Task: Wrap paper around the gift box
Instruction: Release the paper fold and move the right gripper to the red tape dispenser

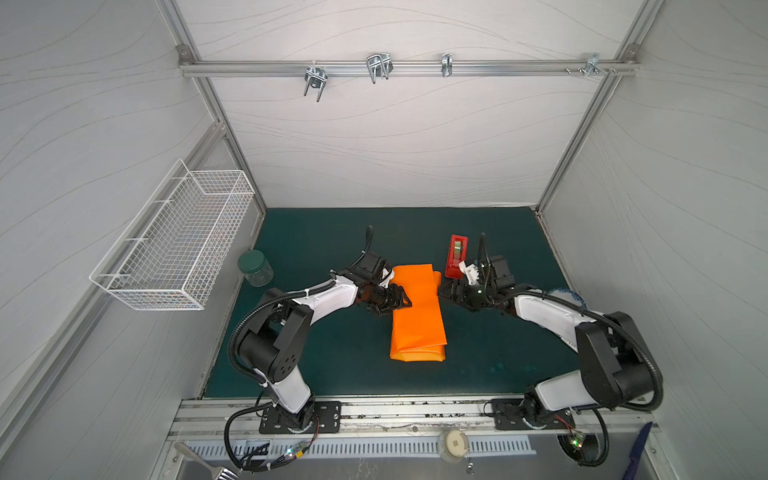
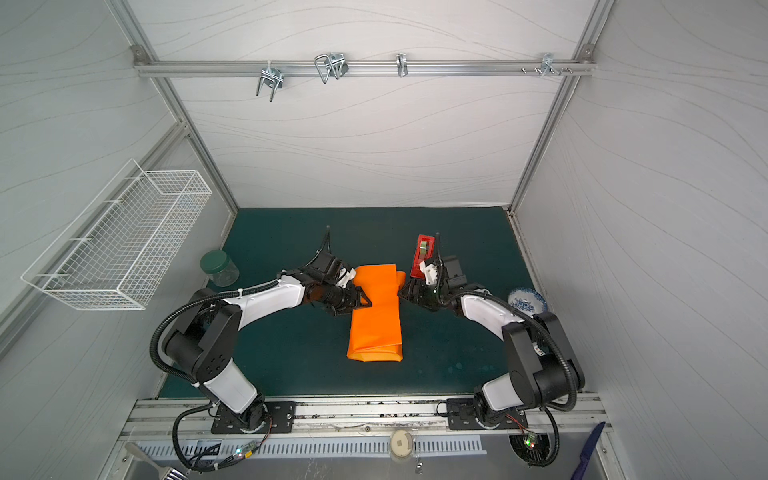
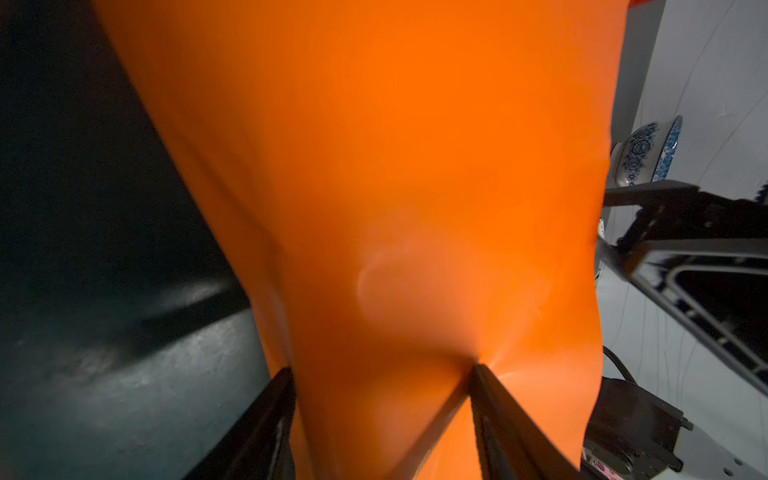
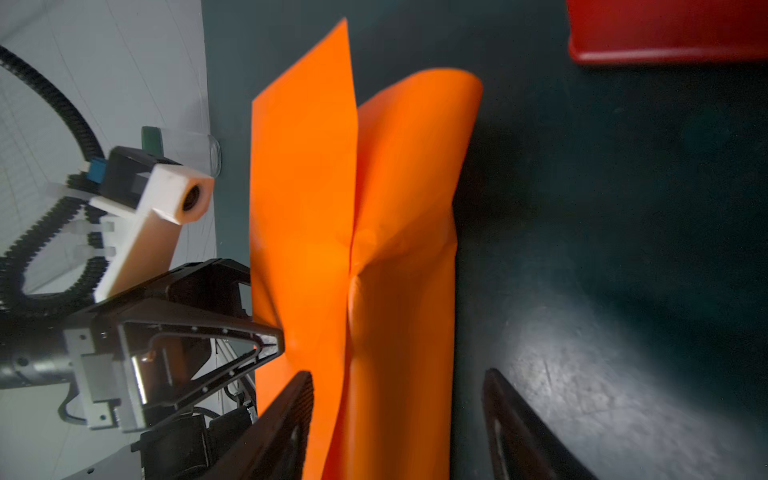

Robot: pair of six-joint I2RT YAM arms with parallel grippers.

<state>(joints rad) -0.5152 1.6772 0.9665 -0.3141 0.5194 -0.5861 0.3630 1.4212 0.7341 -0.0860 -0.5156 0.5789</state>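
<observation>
The orange paper point(image 1: 417, 324) point(image 2: 376, 328) lies folded into a long bundle in the middle of the green mat point(image 1: 332, 365). The gift box is hidden under it. My left gripper point(image 1: 405, 301) point(image 2: 361, 301) is at the bundle's left edge. In the left wrist view its jaws point(image 3: 382, 370) stand apart around a raised fold of paper point(image 3: 395, 166), and one fingertip point(image 3: 478, 370) dents the sheet. My right gripper point(image 1: 442, 293) point(image 2: 401, 291) is at the bundle's right edge. It is open point(image 4: 399, 374), with loose upright flaps of paper point(image 4: 395, 208) between its fingers, ungripped.
A red tape dispenser point(image 1: 456, 255) point(image 4: 665, 33) stands just behind the right gripper. A green-lidded jar point(image 1: 255, 268) sits at the mat's left side. A blue-patterned bowl point(image 2: 527, 301) is at the right, behind the right arm. A wire basket point(image 1: 174, 241) hangs on the left wall.
</observation>
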